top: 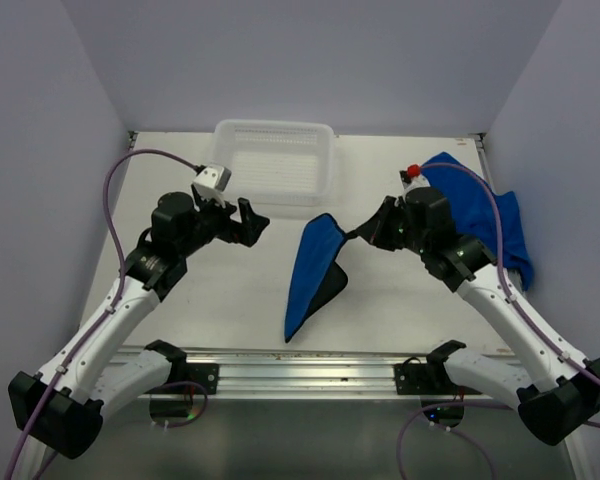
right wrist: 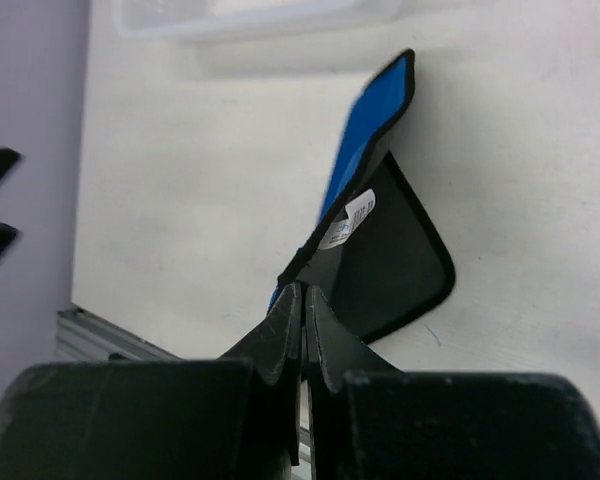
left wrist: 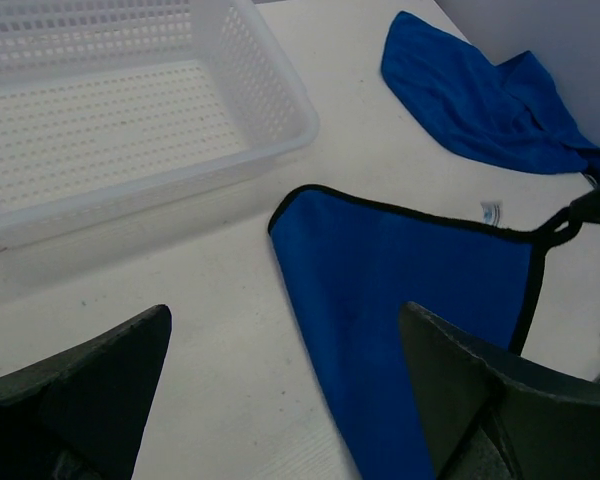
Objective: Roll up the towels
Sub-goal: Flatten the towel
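Between the two arms on the white tabletop (top: 210,300), the black-edged royal-blue cloth towel (top: 308,270) stretches lengthwise toward the near edge. The right fingers (right wrist: 285,335) pinch its far corner (raised); the left fingers (left wrist: 90,390) gape wide nearby, empty.

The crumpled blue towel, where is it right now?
In the top view the crumpled blue towel lies on the table's right side, beyond the right gripper holding the other towel, to the right of the white basket.

White tag (right wrist: 348,222) on the towel (right wrist: 375,110), print unreadable.
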